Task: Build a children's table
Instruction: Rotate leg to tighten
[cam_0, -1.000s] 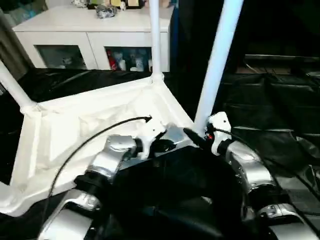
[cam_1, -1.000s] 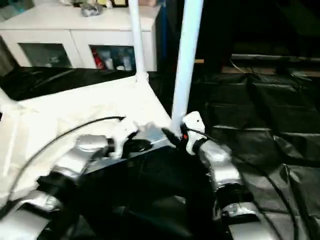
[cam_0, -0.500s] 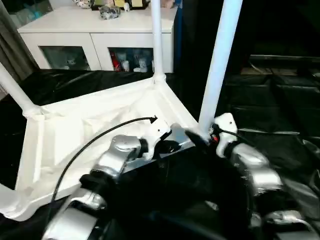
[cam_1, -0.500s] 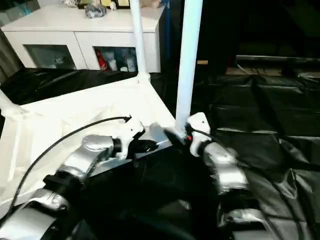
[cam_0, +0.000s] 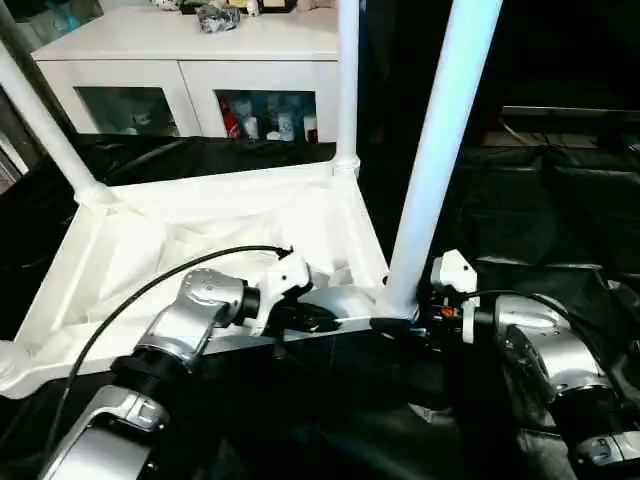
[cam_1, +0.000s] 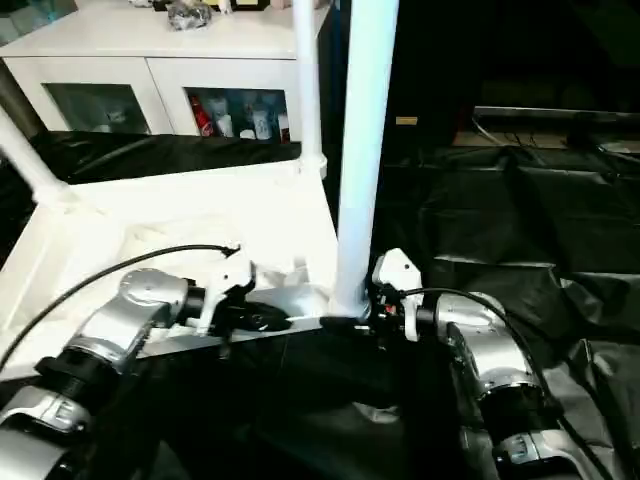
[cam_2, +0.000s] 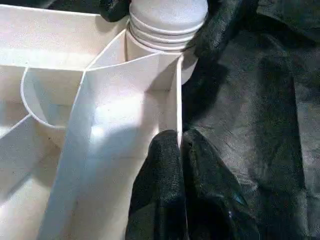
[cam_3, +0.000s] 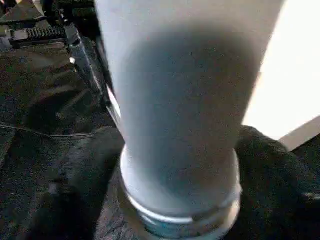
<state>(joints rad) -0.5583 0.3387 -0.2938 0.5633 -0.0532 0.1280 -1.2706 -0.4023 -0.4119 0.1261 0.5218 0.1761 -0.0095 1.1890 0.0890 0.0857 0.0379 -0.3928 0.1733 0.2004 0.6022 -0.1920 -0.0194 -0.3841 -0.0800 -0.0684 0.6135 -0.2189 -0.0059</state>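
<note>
Table top (cam_0: 200, 230): lying upside down on black sheeting (cam_0: 540, 200).
Left gripper (cam_0: 318, 318): jaws clamping the top's near rim wall.
Right gripper (cam_0: 392, 326): jaws grasping near leg (cam_0: 430, 160) at its base, beside the corner socket.

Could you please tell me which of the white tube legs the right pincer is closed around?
The thick-looking white plastic tube leg at the tabletop's near right corner; the right pincer grips its base, unlike the far-corner legs.

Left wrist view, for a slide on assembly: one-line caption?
Left gripper pinches the upturned table top's edge wall beside the corner socket holding a leg.
</note>
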